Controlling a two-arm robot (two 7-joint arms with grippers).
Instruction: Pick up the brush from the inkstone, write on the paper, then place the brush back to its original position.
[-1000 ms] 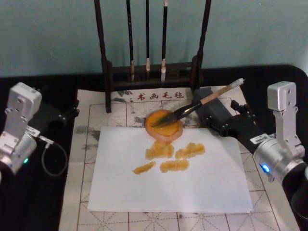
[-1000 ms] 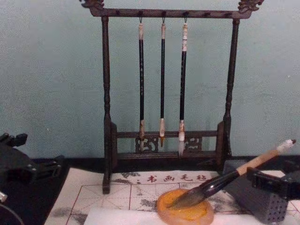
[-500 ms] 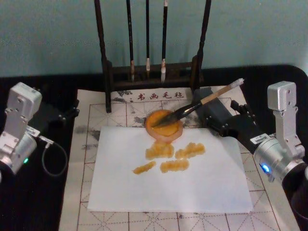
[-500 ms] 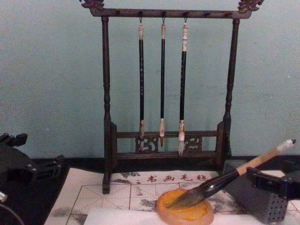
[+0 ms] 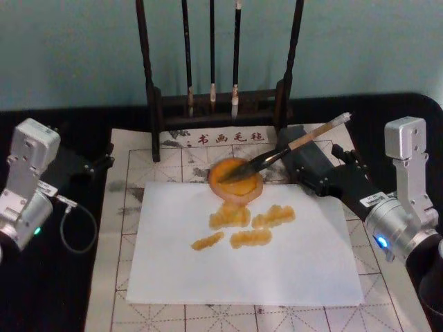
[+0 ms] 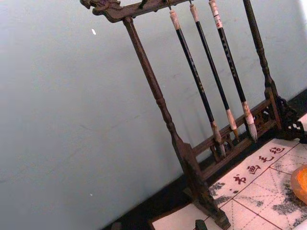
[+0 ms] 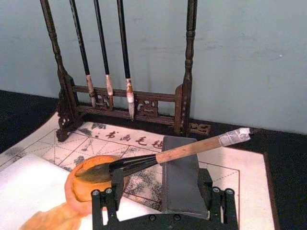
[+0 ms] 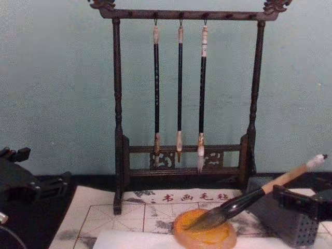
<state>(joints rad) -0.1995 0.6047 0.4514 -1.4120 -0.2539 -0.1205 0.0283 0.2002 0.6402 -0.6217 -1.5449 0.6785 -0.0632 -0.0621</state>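
Left gripper [image 5: 93, 164] parked far left; jaws wide open. Big bamboo-and-black calligraphy brush [image 5: 287, 149] lies with its tuft in the glossy round orange inkstone [image 5: 236, 178], handle propped on the grey block [image 7: 180, 172]. Light, stiff; best grasped on the tan handle. Right gripper [image 7: 158, 199] wide open, just beside it.

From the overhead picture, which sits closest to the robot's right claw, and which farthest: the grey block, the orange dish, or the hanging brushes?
From the right gripper:
1. Grey block, directly beside it.
2. Inkstone, toward the mat's middle.
3. Hanging brushes, on the rack at the back.
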